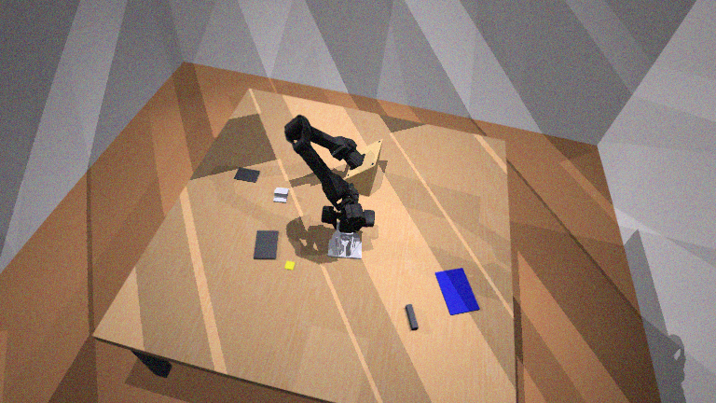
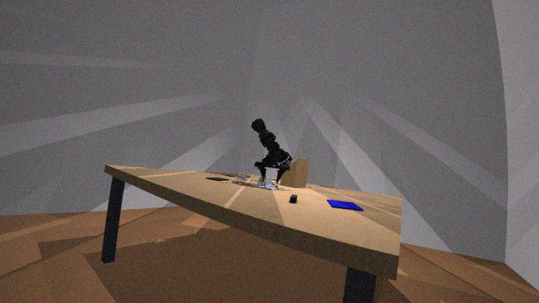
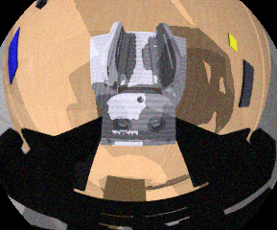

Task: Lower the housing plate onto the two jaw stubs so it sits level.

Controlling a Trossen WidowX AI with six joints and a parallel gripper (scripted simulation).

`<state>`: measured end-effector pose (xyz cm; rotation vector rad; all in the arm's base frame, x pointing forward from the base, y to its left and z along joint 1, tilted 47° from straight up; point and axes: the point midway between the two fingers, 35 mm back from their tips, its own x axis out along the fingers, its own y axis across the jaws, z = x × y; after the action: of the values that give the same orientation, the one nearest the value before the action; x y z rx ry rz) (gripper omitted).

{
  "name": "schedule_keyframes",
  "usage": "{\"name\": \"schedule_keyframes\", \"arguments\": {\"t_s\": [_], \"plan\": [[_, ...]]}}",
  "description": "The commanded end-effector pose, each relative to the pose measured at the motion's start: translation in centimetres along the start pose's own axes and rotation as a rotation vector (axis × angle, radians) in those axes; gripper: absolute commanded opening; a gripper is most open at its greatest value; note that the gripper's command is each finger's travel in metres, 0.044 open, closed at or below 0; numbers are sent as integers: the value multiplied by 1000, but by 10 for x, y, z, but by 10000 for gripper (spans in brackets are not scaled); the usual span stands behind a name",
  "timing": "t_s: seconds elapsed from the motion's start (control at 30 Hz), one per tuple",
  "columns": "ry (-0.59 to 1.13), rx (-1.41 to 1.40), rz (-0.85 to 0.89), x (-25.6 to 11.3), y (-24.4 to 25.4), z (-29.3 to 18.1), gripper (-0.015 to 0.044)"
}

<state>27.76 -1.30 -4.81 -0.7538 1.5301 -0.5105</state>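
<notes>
My gripper points down low over the table. It is shut on the grey housing plate, with one finger against each side. The plate has a small hole near its front and two round holes with dark grey inside. It lies over the near part of the pale base. Two upright curved jaws, the left jaw and the right jaw, stand apart on the base just beyond the plate. The stubs are hidden under the plate. Whether it rests fully level on them I cannot tell.
A tan wedge-shaped block stands behind the hand. A dark grey plate and yellow square lie to one side. A blue plate and dark bar lie on the other.
</notes>
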Motion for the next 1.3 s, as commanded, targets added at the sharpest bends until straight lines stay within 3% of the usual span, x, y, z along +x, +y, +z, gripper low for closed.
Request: {"name": "schedule_keyframes", "arguments": {"t_s": [0.0, 1.27], "plan": [[4, -10, -6, 6, 0, -3, 351], [4, -25, -6, 11, -1, -3, 351]]}}
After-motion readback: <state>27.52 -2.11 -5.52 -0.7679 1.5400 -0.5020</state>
